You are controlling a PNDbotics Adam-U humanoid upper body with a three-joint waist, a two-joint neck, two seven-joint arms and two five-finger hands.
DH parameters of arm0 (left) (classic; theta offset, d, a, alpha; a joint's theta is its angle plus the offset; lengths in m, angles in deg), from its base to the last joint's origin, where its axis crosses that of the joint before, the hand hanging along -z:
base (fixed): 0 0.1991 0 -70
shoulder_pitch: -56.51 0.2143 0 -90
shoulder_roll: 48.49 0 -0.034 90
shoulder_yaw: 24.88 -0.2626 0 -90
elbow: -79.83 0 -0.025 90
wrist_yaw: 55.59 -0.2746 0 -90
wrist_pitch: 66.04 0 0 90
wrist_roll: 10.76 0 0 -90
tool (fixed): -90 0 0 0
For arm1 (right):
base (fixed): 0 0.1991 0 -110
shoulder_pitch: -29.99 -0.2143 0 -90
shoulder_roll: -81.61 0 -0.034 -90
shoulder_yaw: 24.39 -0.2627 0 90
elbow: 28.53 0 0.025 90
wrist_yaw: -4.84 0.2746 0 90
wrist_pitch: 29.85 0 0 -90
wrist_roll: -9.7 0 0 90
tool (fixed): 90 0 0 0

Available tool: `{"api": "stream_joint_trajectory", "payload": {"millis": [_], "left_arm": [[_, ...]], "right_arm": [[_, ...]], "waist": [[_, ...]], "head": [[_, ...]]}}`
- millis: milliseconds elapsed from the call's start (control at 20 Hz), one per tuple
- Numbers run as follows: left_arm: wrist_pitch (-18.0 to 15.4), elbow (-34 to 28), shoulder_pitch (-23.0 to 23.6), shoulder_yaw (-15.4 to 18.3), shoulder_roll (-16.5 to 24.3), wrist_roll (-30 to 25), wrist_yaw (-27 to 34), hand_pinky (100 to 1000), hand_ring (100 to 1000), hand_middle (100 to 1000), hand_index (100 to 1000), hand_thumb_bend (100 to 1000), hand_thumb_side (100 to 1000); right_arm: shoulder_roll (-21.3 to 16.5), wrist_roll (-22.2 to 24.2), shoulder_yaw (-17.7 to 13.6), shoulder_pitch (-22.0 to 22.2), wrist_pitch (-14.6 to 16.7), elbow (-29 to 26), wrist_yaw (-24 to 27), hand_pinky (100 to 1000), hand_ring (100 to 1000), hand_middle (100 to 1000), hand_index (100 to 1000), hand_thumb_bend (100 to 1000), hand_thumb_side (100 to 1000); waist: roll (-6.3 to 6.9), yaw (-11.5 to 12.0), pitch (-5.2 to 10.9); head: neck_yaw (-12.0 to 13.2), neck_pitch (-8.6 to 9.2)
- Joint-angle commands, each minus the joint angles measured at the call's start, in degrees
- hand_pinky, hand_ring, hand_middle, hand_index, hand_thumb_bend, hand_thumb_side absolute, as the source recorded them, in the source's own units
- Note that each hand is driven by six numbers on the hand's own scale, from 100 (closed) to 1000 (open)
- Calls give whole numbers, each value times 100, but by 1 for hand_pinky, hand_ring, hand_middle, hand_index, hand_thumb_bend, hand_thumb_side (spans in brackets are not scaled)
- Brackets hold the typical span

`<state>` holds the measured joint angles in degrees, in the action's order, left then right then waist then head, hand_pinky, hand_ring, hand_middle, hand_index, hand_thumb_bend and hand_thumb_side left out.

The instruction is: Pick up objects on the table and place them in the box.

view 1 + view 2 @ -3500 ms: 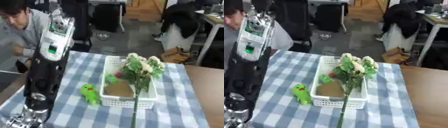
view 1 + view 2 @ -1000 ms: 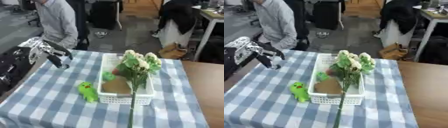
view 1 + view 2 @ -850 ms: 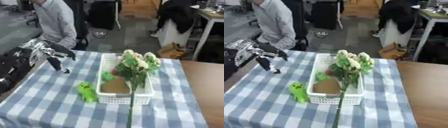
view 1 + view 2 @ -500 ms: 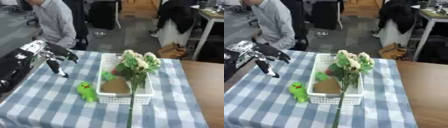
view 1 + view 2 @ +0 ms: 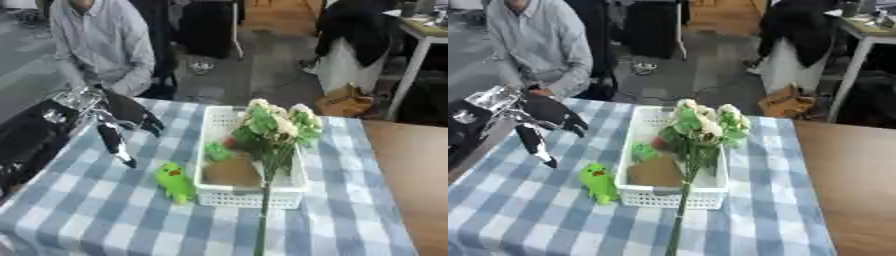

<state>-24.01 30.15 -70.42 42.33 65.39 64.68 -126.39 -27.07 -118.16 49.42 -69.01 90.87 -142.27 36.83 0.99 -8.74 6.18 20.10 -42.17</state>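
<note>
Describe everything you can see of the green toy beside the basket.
The green toy is a small bright green figure with an orange spot near its top, looking soft or plastic. It rests tilted on the blue-and-white checked tablecloth, just outside the left wall of the white basket, near its front corner. Nothing holds it; the left hand hovers open, up and to its left.

Two head-mounted eyes look down from the near side, sharing the checked table (image 5: 105, 210) and white basket (image 5: 249, 192).
</note>
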Motion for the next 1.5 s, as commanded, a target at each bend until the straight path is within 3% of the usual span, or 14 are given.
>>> {"api": "stream_joint_trajectory", "payload": {"millis": [50, 400, 700, 1150, 1500], "left_arm": [[-366, 67, -173, 32, 61, -56, -135, 903, 1000, 1000, 1000, 671, 809], [-400, 34, -128, -203, -75, 418, -54, 872, 995, 1000, 1000, 586, 811], [-401, -60, -103, -338, -186, 469, 161, 871, 995, 1000, 1000, 565, 818], [-401, -20, -108, -421, -364, 8, 249, 879, 1000, 1000, 1000, 584, 830], [-401, 358, -229, -355, -544, -595, -56, 911, 1000, 1000, 1000, 666, 827]], "right_arm": [[-217, -252, -27, -74, 265, -86, 33, 730, 743, 692, 679, 100, 561], [-213, -246, -17, -95, 255, -86, 54, 730, 743, 692, 678, 100, 562], [-202, -229, -9, -113, 251, -86, 74, 730, 743, 692, 678, 100, 563], [-194, -236, -6, -147, 241, -86, 100, 730, 743, 692, 678, 100, 564], [-196, -267, -13, -161, 238, -86, 107, 730, 743, 692, 678, 100, 559]], "waist": [[83, -6, 56], [82, -24, 55], [77, -49, 51], [68, -80, 49], [64, -85, 55]], "head": [[21, 3], [53, 19], [86, 45], [127, 43], [174, 13]]}}
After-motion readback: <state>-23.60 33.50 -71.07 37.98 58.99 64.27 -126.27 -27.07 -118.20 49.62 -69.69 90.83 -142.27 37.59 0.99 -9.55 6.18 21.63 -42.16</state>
